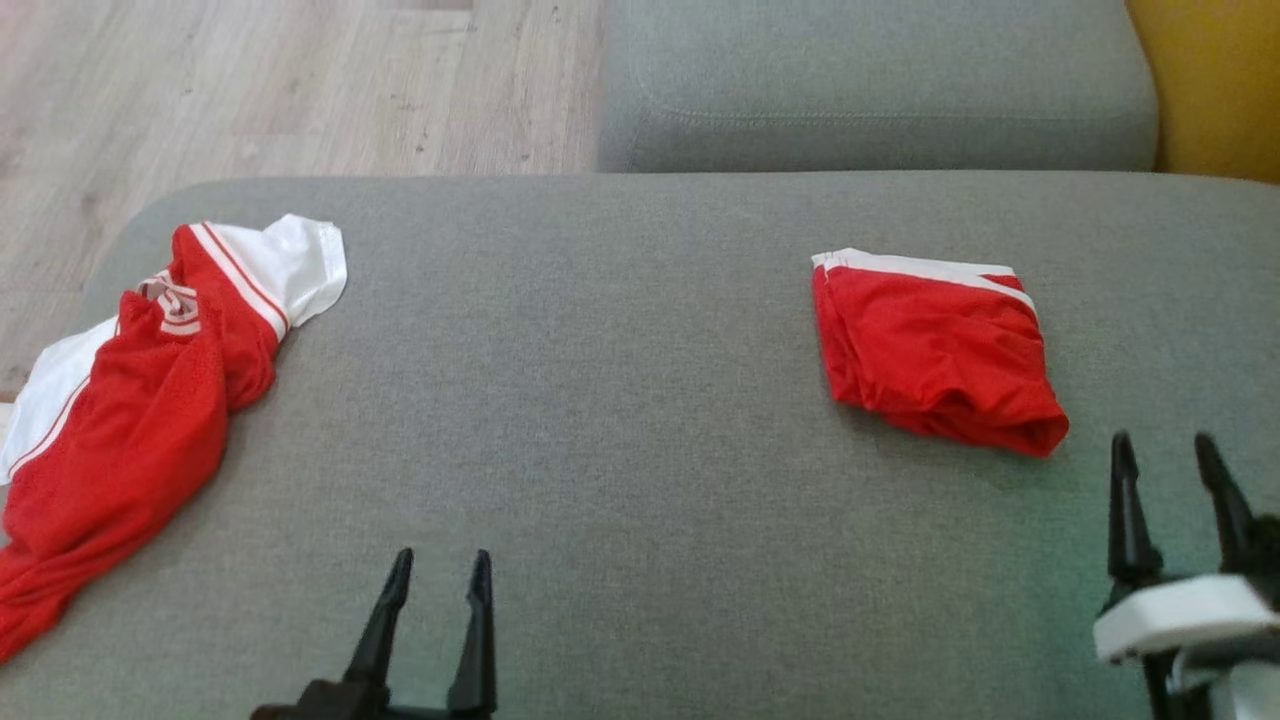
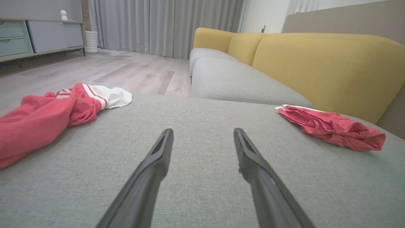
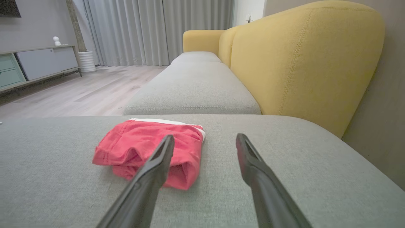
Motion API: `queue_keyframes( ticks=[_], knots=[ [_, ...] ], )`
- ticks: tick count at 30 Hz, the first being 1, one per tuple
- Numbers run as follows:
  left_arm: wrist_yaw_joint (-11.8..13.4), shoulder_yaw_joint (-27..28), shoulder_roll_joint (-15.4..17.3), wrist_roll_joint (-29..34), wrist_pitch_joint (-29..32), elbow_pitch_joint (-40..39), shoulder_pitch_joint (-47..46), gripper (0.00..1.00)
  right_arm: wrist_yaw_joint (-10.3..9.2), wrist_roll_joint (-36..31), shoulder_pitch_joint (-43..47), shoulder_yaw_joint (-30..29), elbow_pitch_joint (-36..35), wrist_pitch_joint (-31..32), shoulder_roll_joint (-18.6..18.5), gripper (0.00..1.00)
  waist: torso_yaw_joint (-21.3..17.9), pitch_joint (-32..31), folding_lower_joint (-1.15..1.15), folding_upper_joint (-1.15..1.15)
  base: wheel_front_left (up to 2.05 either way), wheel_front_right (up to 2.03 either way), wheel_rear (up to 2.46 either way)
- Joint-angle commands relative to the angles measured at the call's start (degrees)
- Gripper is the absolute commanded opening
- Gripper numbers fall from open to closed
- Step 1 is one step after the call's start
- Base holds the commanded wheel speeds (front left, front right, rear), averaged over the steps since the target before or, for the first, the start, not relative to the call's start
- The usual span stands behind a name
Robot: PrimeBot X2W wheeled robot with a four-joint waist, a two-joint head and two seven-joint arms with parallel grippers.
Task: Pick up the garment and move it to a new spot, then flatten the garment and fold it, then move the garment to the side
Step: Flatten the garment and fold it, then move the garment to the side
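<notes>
Folded garment: a red mesh garment folded into a compact packet with a white-striped band (image 1: pixel 935 350) lies on the right part of the wide grey fabric sofa cushion (image 1: pixel 620 400). Its white band is on the far edge and its rounded fold faces you.
Right pincer: your right pincer (image 1: pixel 1163 445) stands spread and empty, just beside the packet's near-right corner and not touching it. In the right wrist view the packet (image 3: pixel 126 148) lies ahead and left of the pincer (image 3: pixel 205 137).
Loose garment: a crumpled red-and-white mesh jersey (image 1: pixel 130 400) lies at the cushion's left edge, well apart from the packet.
Long axis: the jersey runs from the near-left corner up and inward, and its white sleeve end is the farthest part.
Left pincer: your left pincer (image 1: pixel 440 560) is spread wide with nothing in it, low over bare cushion. The jersey (image 2: pixel 38 117) lies ahead and to its left.
Nearer arm: your left arm, clearly, if the jersey is next.
Judgement: the packet looks finished and set aside, so the bunched jersey is probably the next pick.
Look of jersey: twisted and rumpled, with layers overlapping. You would probably catch several folds at once, so aim for an outer edge.
Risk: its lower end appears to hang at the cushion's edge and could slide toward the pale wooden floor (image 1: pixel 300 90).
</notes>
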Motion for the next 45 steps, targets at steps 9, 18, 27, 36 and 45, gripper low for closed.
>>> queue_keyframes(
  ticks=[9,18,27,36,45],
  knots=[
    [-2.63,7.09,-0.19,3.19,-0.47,-0.91,-1.57,1.00,-0.04,-0.83,5.96,0.66,-6.83,-1.17,3.23,1.00,-0.32,-1.05,0.01,0.00,0.00,0.00,0.00],
    [-4.43,8.86,-0.25,4.81,-0.47,0.49,-1.97,1.00,-0.04,-0.48,8.60,1.77,-5.99,-1.19,5.15,1.00,-1.45,-1.33,0.01,0.00,0.00,0.00,0.00],
    [-5.10,9.76,-0.28,5.50,-0.47,1.58,-2.38,1.00,-0.04,0.99,7.20,3.22,-4.86,-1.19,5.55,1.00,-2.39,-1.04,0.01,0.00,0.00,0.00,0.00],
    [-5.57,9.08,-0.29,5.69,-0.47,1.59,-3.12,1.00,-0.04,17.57,-6.74,0.86,-4.13,16.00,2.04,1.00,-2.47,1.30,0.01,0.00,0.00,0.00,0.00],
    [-5.95,6.46,-0.30,5.37,-0.47,1.64,-6.42,1.00,-0.04,17.51,-22.10,-9.61,5.45,35.02,1.81,1.00,1.85,6.78,0.01,0.00,0.00,0.00,0.00]
  ],
)
